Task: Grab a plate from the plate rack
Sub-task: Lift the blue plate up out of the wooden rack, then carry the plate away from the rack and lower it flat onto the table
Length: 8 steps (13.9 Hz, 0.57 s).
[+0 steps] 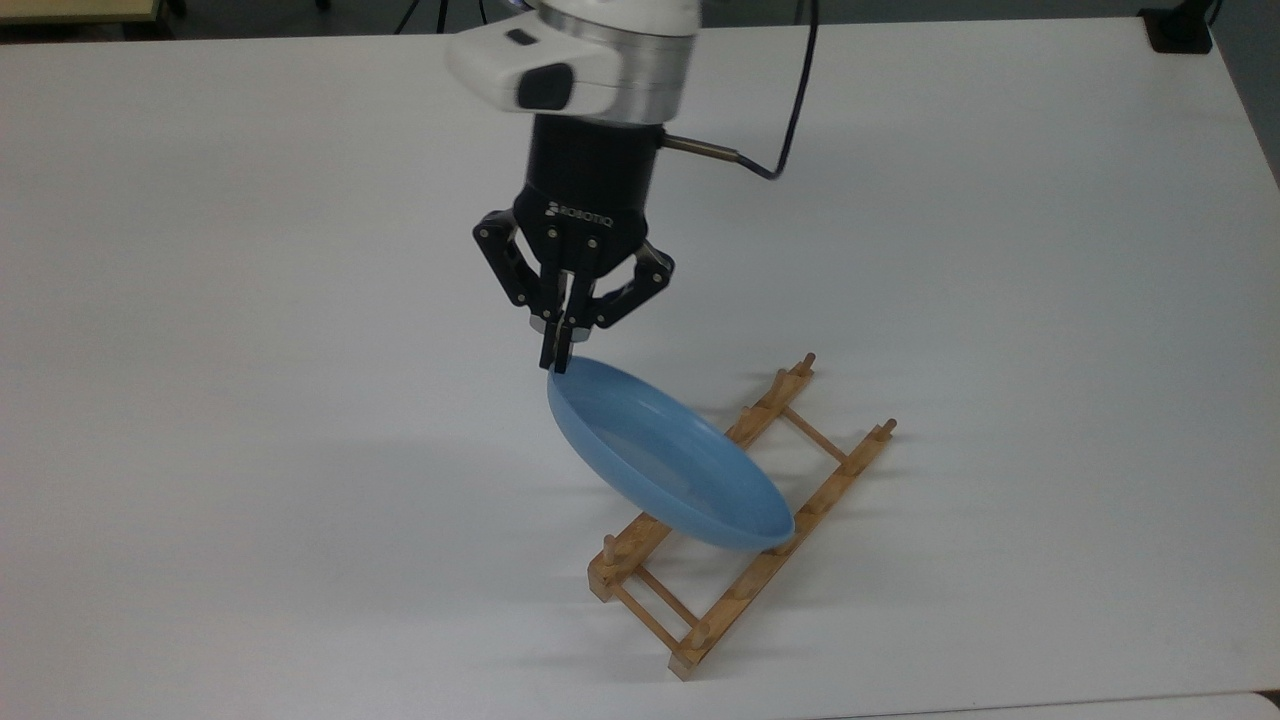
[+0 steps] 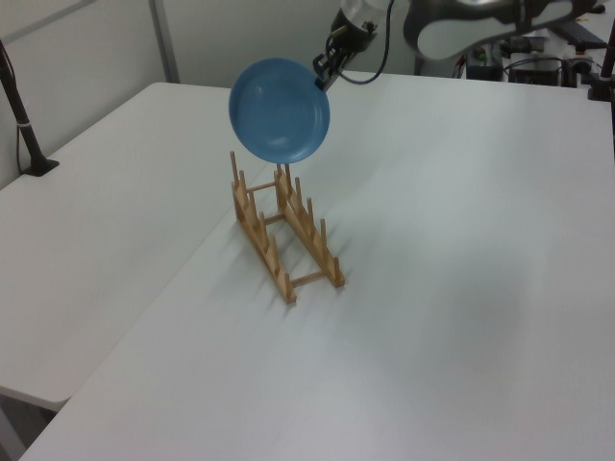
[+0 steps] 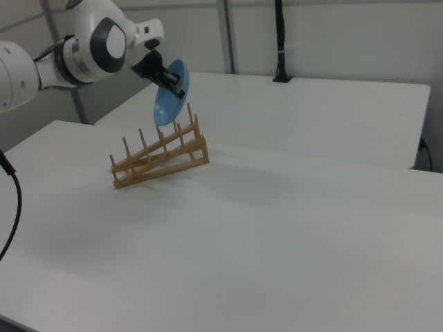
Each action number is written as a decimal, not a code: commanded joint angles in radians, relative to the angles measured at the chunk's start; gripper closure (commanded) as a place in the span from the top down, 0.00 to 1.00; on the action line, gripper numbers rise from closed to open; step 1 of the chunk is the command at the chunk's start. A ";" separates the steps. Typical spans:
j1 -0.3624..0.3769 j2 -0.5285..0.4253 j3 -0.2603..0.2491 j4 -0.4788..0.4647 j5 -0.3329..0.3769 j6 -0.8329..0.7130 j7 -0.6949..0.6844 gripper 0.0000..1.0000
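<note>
Spanning every view: a white table, bare but for the plate rack, which stands on it with its pegs upright and unoccupied. Hanging above the rack: the plate, blue and round, held by its rim and tilted so the hollow face opens upward in the top view. Seen from the left view, the plate floats clear of the peg tips, its lower edge just above the rack; from the right view, the plate sits edge-on above the rack's taller end.

Judging the step: lifting out, nearly complete, with the plate apparently free of the slots. Calling next for a steady carry up and away from the pegs, keeping the tilt from growing, since a single-edge hold on a wide plate leaves it prone to swinging or slipping.

Reaching down from the arm: the gripper, black, pointed at the plate's upper rim. Closed almost fully: fingers pinched together on the thin rim, touching nothing but that edge.
</note>
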 commanded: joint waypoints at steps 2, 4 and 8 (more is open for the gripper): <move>-0.080 -0.137 0.000 -0.113 0.347 -0.199 -0.360 0.00; -0.150 -0.151 0.000 -0.105 0.438 -0.441 -0.665 0.00; -0.223 -0.137 -0.005 -0.131 0.426 -0.695 -1.046 0.00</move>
